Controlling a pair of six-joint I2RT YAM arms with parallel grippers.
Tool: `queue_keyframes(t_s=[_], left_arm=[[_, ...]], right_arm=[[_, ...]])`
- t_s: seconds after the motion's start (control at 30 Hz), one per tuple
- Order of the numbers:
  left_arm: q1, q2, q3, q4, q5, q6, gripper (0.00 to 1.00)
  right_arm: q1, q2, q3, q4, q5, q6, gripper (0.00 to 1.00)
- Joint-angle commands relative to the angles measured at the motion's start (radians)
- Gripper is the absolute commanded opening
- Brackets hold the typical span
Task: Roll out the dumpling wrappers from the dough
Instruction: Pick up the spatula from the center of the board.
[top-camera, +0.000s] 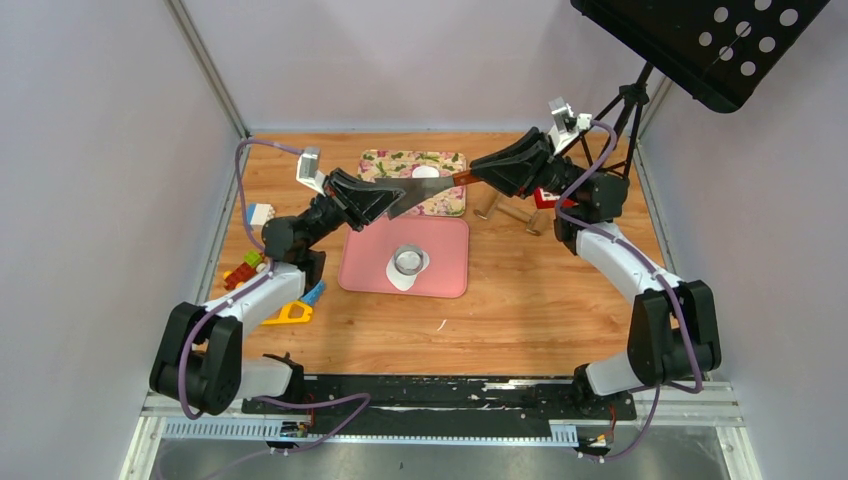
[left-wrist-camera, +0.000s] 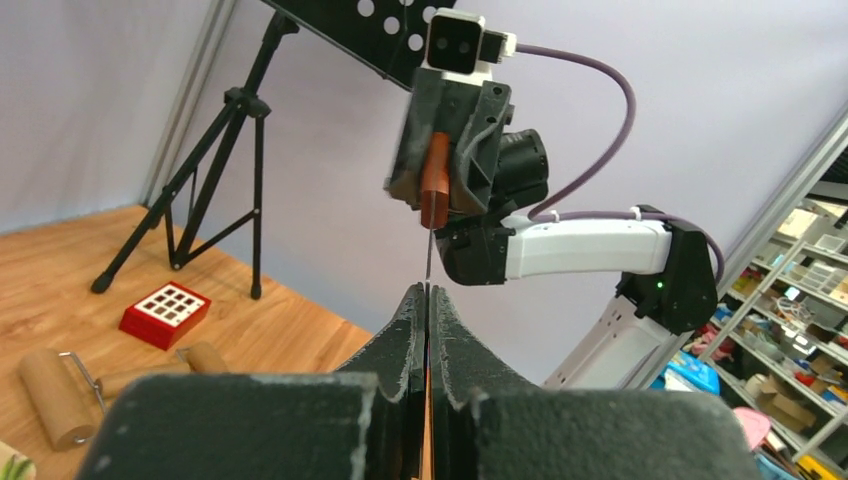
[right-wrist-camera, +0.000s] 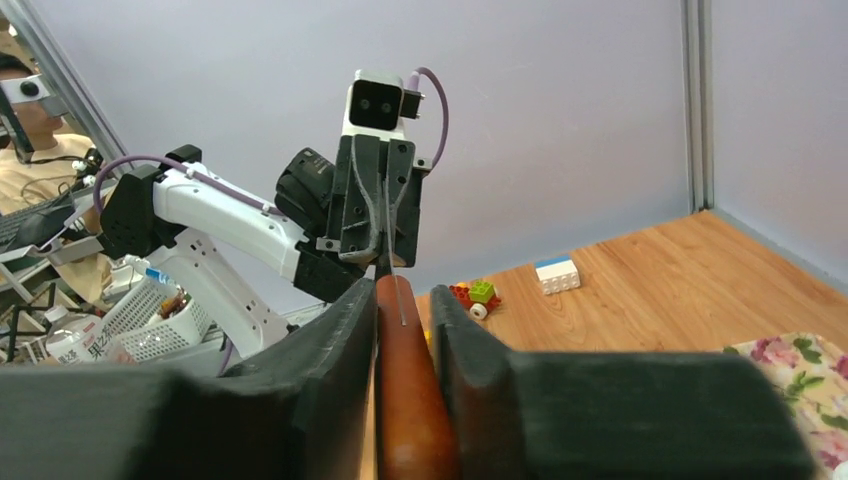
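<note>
Spatula (top-camera: 405, 196) spanning both arms above floral mat (top-camera: 385, 160), likely mid-handover: left gripper (left-wrist-camera: 427, 295) clenched on blade, right gripper (right-wrist-camera: 402, 295) opening round brown handle. Dough (top-camera: 400, 281) under ring cutter (top-camera: 408, 260) on pink mat (top-camera: 450, 270); one wrapper (top-camera: 425, 172) parked on floral mat.

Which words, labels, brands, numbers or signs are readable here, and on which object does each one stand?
Nothing is legible.
White packet beside the white basket, right wrist view: dark printed characters, too blurred to read.
Red box: a grid of white squares only, no letters.
Scraper: no marking shows.
</note>
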Motion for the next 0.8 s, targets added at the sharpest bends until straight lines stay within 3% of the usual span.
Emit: queue_keyframes(t_s=[0.0, 0.1, 0.17, 0.27, 0.37, 0.77], left_arm=[[-0.008, -0.006, 0.004, 0.01, -0.047, 0.004, 0.0], [-0.008, -0.006, 0.007, 0.012, -0.05, 0.002, 0.0], [-0.008, -0.006, 0.007, 0.011, -0.05, 0.0, 0.0], [-0.008, -0.006, 0.006, 0.01, -0.048, 0.004, 0.0], [-0.008, -0.006, 0.001, 0.006, -0.048, 0.012, 0.0], [-0.008, -0.003, -0.006, -0.01, -0.047, 0.024, 0.0]], right_arm=[[0.023, -0.023, 0.031, -0.068, -0.042, -0.127, 0.37], [0.027, -0.019, 0.024, -0.028, -0.052, -0.08, 0.52], [0.03, -0.013, 0.02, 0.022, -0.056, -0.049, 0.56], [0.034, -0.015, 0.013, 0.041, -0.043, -0.04, 0.52], [0.036, -0.014, 0.021, 0.063, -0.043, -0.015, 0.38], [0.039, -0.001, 0.038, 0.129, -0.002, 0.041, 0.36]])
